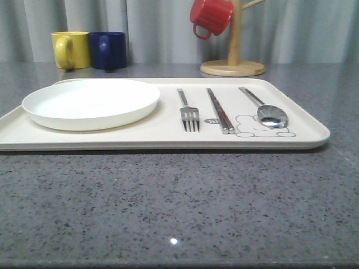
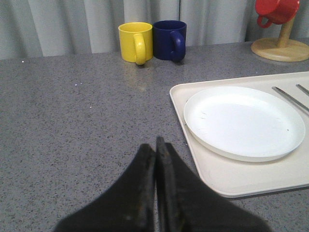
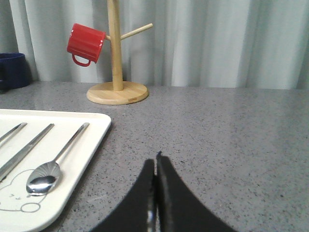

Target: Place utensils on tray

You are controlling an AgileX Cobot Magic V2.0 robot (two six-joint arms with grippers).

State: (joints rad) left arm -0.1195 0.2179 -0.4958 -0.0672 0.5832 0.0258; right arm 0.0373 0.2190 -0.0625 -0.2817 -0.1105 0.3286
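Note:
A cream-white tray (image 1: 168, 137) lies across the middle of the grey table. On its right half rest three silver utensils side by side: a fork (image 1: 189, 114), a pair of chopsticks (image 1: 220, 111) and a spoon (image 1: 268, 111) over the rabbit drawing. The spoon (image 3: 48, 169) also shows in the right wrist view, on the tray (image 3: 91, 145). My left gripper (image 2: 156, 147) is shut and empty over bare table, left of the tray (image 2: 231, 179). Shut and empty as well, my right gripper (image 3: 156, 162) hovers over the table to the tray's right.
A white plate (image 1: 92, 103) sits on the tray's left half. A yellow mug (image 1: 71, 49) and a dark blue mug (image 1: 108, 50) stand at the back left. A wooden mug tree (image 1: 233, 61) with a red mug (image 1: 210, 18) stands at the back right.

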